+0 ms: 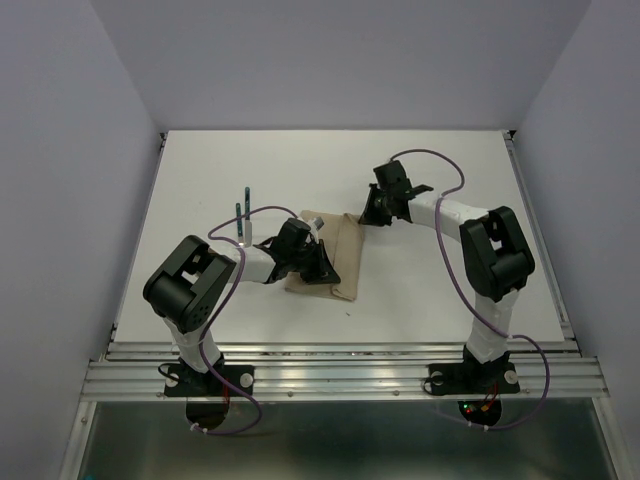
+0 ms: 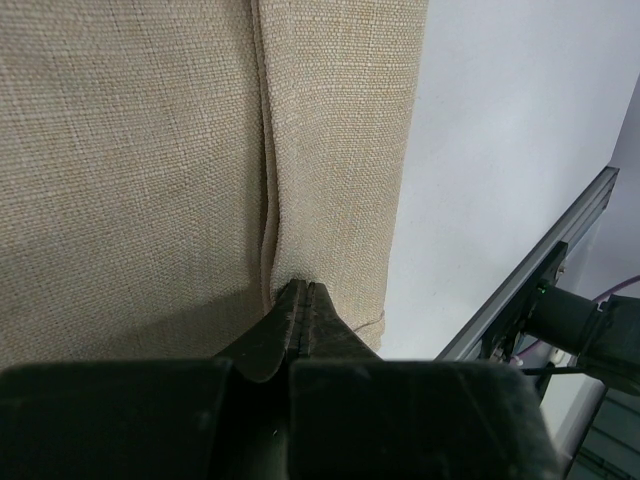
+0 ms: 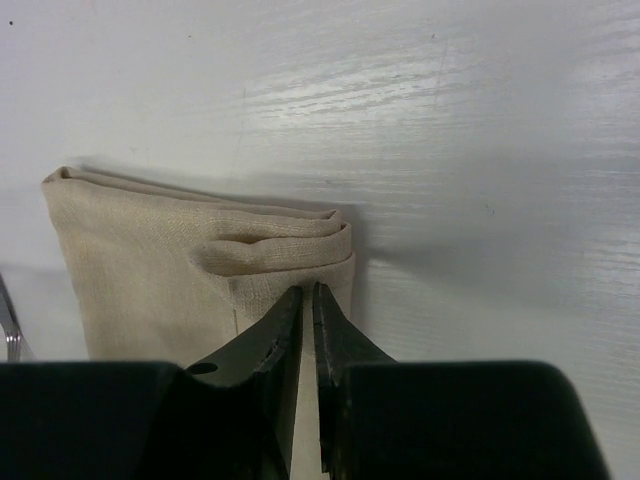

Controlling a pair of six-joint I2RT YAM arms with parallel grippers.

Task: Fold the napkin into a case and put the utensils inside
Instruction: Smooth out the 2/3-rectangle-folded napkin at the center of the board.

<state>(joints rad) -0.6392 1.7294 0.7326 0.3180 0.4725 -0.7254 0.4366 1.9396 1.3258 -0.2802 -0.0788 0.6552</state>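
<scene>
The beige napkin (image 1: 340, 262) lies folded into a narrow oblong in the middle of the table. My left gripper (image 1: 318, 266) is shut, its tips (image 2: 303, 288) pressed onto the cloth (image 2: 150, 150) beside a lengthwise fold line. My right gripper (image 1: 372, 212) is at the napkin's far corner, jaws almost together with a layer of the stacked cloth edge (image 3: 290, 245) between the tips (image 3: 307, 292). Two utensils with dark green handles (image 1: 243, 208) lie left of the napkin. The metal (image 3: 8, 335) of one of them shows at the right wrist view's left edge.
The white table (image 1: 450, 180) ends in a metal rail (image 1: 340, 365) at the near edge, also in the left wrist view (image 2: 560, 255). Grey walls stand on three sides. Purple cables loop over both arms.
</scene>
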